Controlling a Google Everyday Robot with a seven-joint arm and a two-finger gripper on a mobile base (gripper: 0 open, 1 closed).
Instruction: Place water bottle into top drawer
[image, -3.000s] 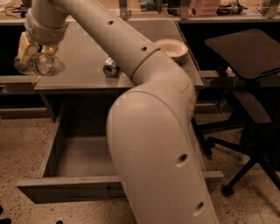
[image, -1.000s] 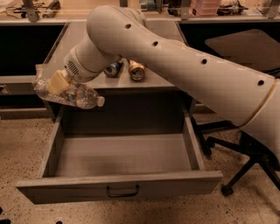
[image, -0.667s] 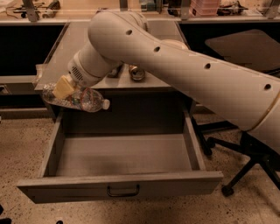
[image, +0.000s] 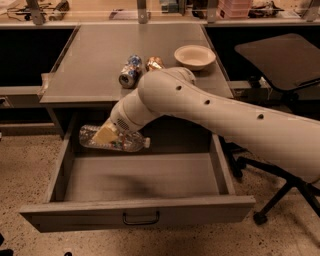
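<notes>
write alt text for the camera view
The gripper holds the water bottle on its side over the open top drawer, near its back left. A blue-silver can, a gold-brown can and a bowl rest on the table above.

Our gripper clasps the water bottle over the back left of the top drawer, whose floor lies open beneath. The table edge hangs close above and behind it.

— What's on the worktop?
— A blue-silver can on its side, a gold-brown can just beside it, and a pale bowl to the right.
— And the gripper?
— Below the front edge, over the open top drawer, clamping the water bottle.
</notes>
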